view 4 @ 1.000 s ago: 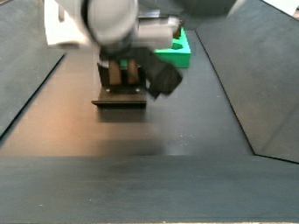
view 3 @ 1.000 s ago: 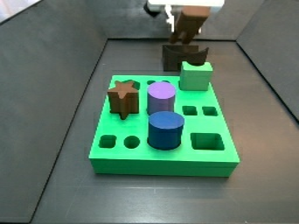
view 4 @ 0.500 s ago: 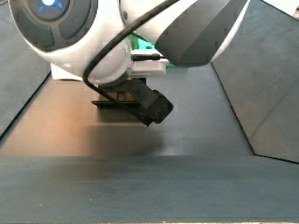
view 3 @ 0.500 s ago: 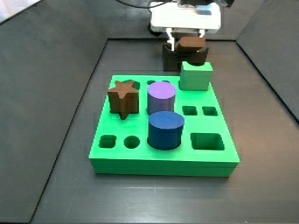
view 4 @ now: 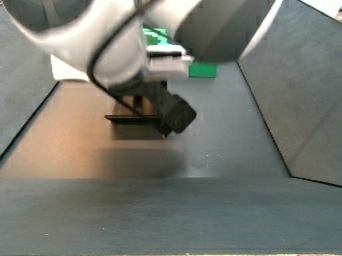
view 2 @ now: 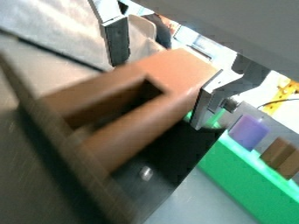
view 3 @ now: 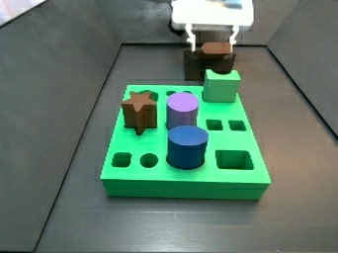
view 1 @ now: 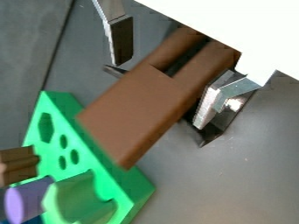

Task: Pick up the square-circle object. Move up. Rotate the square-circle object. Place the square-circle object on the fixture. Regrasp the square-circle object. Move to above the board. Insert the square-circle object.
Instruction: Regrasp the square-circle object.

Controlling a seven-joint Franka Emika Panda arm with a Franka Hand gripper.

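The square-circle object (view 1: 152, 105), a long brown bar with a slot along it (view 2: 111, 101), lies between my gripper's fingers in both wrist views. One finger (view 1: 121, 39) stands a small gap away from it and the other finger (view 1: 218, 98) is right against its side. My gripper (view 3: 214, 45) is open, straddling the bar just above the dark fixture (view 3: 203, 67) at the far end of the floor. The fixture (view 4: 134, 117) sits under the wrist in a side view. The green board (view 3: 179, 178) lies nearer, its edge (view 1: 70, 149) close below the bar.
On the board stand a brown star peg (view 3: 137, 107), a purple cylinder (view 3: 183, 107) and a blue cylinder (view 3: 187, 146). A pale green notched block (view 3: 222, 86) stands right next to the fixture. Dark walls enclose the floor on both sides.
Over the last second the wrist turned and settled lower over the fixture. Since half a second ago the gripper and the bar have barely shifted.
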